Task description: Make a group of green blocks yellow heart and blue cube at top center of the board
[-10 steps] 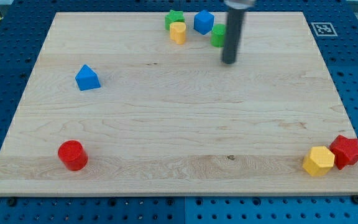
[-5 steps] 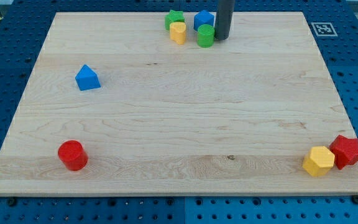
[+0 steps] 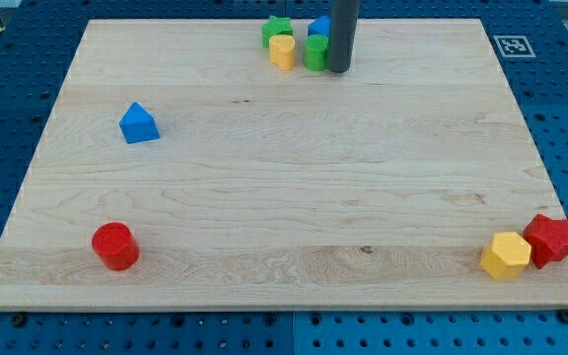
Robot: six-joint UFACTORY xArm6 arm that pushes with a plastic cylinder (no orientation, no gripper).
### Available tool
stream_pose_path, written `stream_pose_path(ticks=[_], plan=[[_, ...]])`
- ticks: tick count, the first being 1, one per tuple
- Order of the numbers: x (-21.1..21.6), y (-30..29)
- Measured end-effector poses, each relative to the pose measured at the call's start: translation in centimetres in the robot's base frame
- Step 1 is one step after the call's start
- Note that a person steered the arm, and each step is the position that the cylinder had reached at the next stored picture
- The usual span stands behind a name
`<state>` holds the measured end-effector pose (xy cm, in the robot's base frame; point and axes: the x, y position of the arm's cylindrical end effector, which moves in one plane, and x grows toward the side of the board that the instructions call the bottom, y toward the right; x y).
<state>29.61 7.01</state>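
At the view's top centre stand four blocks close together: a green star-like block (image 3: 277, 29), a yellow heart (image 3: 282, 51), a green cylinder (image 3: 315, 53) and a blue cube (image 3: 319, 27), partly hidden by the rod. My tip (image 3: 338, 69) is down on the board, touching the right side of the green cylinder, just below and right of the blue cube. The green cylinder sits right of the yellow heart with a small gap.
A blue house-shaped block (image 3: 139, 123) lies at the left. A red cylinder (image 3: 115, 246) is at the bottom left. A yellow hexagonal block (image 3: 506, 255) and a red block (image 3: 549, 240) touch at the bottom right corner. A marker tag (image 3: 511, 45) is off the board's top right.
My tip swept left from the right of the group, pushing the green cylinder left to sit below the blue cube, next to the yellow heart. Other blocks stayed put.
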Motion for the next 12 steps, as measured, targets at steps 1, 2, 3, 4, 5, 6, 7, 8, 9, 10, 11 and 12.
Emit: stream_pose_path(ticks=[1, 2, 3, 4, 5, 6, 7, 8, 9, 10, 11, 12], plan=[[0.6, 1.6], [0.9, 2.6], [1.2, 4.4], [1.3, 6.2], [-1.7, 7.9], [-4.9, 7.0], [-5.1, 3.8], [-5.5, 2.2], [-5.5, 0.3], [-5.5, 0.3], [-6.2, 0.3], [-6.5, -1.2]])
